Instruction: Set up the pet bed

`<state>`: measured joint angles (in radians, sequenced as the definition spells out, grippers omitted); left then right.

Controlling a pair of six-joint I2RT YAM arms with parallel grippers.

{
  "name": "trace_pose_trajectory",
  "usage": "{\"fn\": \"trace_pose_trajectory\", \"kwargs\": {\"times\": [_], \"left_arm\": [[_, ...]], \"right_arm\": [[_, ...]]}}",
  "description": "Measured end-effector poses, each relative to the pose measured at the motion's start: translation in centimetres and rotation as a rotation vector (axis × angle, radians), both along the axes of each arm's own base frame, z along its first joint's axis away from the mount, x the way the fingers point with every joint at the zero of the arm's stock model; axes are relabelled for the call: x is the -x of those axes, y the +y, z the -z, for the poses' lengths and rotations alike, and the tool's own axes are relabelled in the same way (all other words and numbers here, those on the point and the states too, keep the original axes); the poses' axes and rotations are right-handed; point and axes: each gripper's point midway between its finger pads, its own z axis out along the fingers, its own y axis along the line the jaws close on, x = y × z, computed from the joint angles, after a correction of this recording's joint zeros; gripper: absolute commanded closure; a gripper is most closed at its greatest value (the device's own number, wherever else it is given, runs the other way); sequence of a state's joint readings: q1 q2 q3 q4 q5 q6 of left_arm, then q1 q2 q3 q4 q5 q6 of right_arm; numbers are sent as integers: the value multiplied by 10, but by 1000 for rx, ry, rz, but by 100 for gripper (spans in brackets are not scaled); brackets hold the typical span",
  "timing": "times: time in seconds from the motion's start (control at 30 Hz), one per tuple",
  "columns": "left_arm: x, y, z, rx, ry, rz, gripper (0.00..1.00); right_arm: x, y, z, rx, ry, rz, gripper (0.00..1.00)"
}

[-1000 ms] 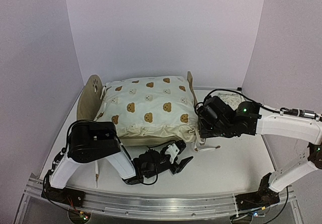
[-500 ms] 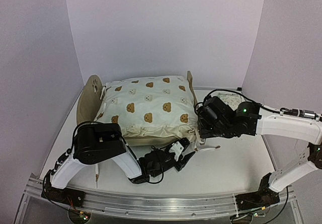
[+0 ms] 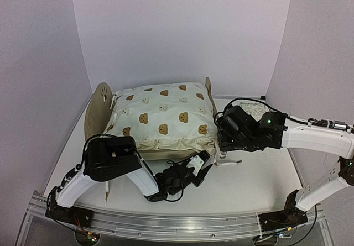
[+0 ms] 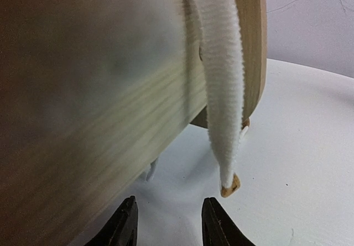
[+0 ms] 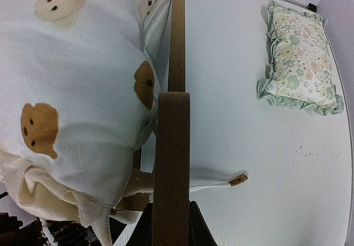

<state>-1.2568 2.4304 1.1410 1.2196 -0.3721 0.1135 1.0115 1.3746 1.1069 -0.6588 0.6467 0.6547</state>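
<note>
Pet bed [image 3: 99, 109] on the desk [image 3: 260, 179], toward its far edge.
Right pincer [image 5: 170, 226] clamps the footboard [image 5: 177, 36]; left pincer [image 4: 168, 226] stands partly open, empty.

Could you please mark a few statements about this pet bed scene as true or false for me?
1. The right gripper clamps the footboard of the pet bed. True.
2. The pillow lies on the quilt. False: it lies on the table, apart from the bed.
3. The left gripper holds the white tie. False: its jaws stand apart and empty, and the tie hangs in front of them.
4. The quilt covers the top of the bed. True.
</note>
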Motion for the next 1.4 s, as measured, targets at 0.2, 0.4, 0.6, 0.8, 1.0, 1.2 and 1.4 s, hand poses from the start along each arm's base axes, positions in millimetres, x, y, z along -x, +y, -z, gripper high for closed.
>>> {"fn": "trace_pose_trajectory", "kwargs": {"times": [0.2,0.4,0.6,0.8,1.0,1.2,1.4], "left_arm": [[-7,-10,1,3,-15,-30,62],[-12,-13,2,16,-22,-72,60],[-16,-16,0,58,-17,-103,61],[-19,-18,-2,104,-21,-132,65],[-24,-25,-3,161,-12,-169,67],[-25,-31,-1,182,-10,-181,96],[-26,-31,0,188,-8,-193,100]], "right_arm": [[-1,0,-1,1,-9,2,100],[-1,0,-1,1,-10,3,100],[-2,0,-2,0,-10,3,100],[-2,0,-2,-1,-11,3,100],[-3,0,-3,-2,-19,6,100],[-3,0,-3,-1,-21,8,100],[-3,1,-4,-1,-26,6,100]]}}
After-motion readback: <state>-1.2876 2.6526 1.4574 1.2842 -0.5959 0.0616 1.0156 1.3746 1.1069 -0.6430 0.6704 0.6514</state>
